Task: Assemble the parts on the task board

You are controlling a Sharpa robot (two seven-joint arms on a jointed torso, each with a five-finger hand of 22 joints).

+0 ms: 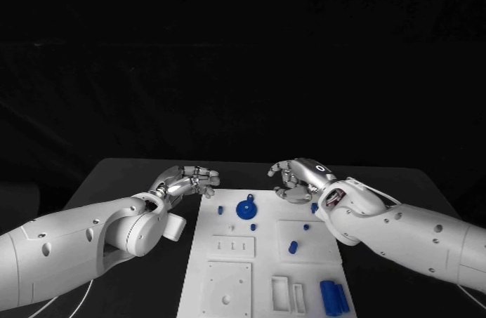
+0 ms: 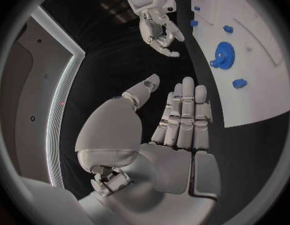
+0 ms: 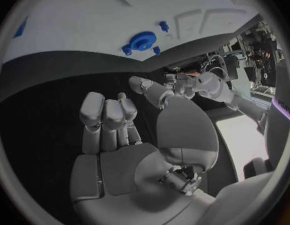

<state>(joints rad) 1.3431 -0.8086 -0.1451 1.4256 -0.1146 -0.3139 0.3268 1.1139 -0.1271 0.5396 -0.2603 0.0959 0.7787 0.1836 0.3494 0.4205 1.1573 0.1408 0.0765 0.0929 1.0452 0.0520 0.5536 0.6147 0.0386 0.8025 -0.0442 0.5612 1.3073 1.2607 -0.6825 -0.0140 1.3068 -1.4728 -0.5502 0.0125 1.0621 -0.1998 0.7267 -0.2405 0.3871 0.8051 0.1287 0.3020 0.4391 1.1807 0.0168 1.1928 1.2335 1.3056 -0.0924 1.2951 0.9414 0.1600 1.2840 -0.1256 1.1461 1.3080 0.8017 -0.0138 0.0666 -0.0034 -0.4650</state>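
— Where are the hands?
— Both at the far end, well apart. The left hand (image 1: 189, 181) reaches in from the left, its fingers (image 2: 185, 110) straight, side by side, empty.
— And the right?
— The right hand (image 1: 299, 180) comes from the right, fingers (image 3: 107, 112) curled inward, holding nothing.

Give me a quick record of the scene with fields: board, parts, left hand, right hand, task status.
board: white rectangular task board on the black table
parts: round blue gear-shaped part near the board's far edge; pair of blue cylinders at the near right corner; several small blue pieces scattered between
left hand: holds nothing, beyond the board's far left corner
right hand: fingers curled, holds nothing, above the board's far right edge
task status: no part picked up yet
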